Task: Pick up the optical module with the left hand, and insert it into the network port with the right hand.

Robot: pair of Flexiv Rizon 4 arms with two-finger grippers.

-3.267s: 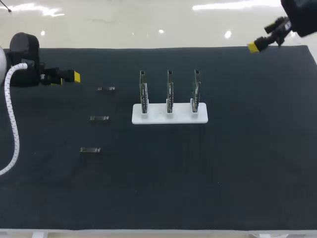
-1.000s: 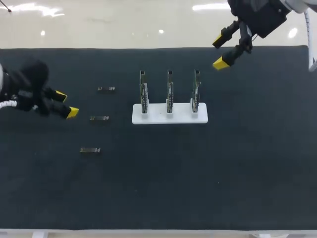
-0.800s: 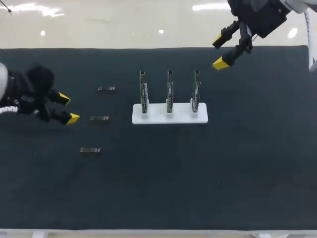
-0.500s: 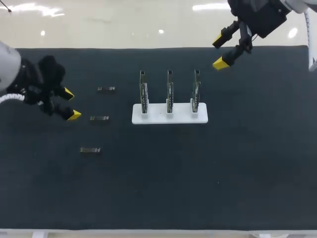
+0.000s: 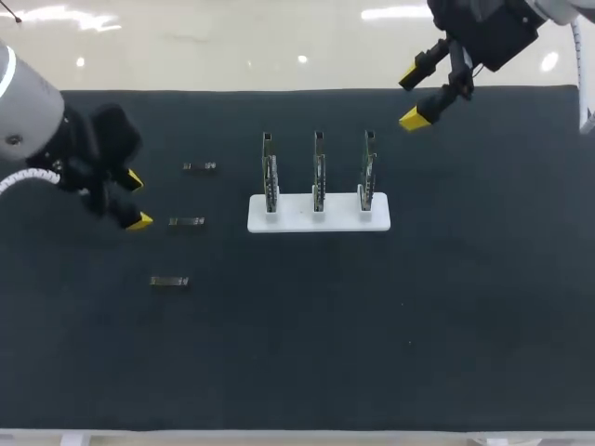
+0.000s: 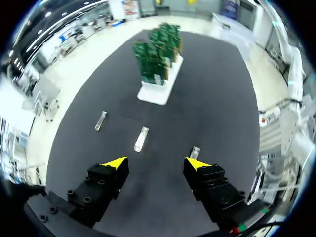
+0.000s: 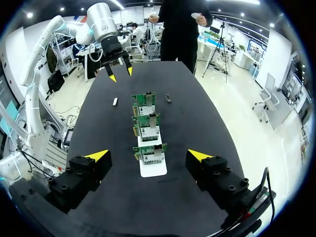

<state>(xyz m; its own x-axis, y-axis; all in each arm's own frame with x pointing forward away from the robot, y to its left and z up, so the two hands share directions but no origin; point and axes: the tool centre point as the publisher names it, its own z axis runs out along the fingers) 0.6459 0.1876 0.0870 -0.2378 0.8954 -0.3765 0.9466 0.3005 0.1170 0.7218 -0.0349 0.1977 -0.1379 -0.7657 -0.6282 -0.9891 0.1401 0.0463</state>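
Three small metal optical modules lie in a column on the black mat: the far one, the middle one and the near one. My left gripper hovers open just left of the middle module, holding nothing. In the left wrist view the middle module lies ahead between the fingers of the left gripper, and another module sits by one fingertip. Three green port boards stand in a white base. My right gripper hangs open and empty above the mat's far edge, behind the boards.
The black mat covers the whole table, with a wide bare stretch in front of the base and to its right. In the right wrist view my left arm's gripper shows beyond the row of boards.
My left arm has swung in from the left toward the middle module, with its open gripper turning. The right arm came in earlier and has held still for the last second.
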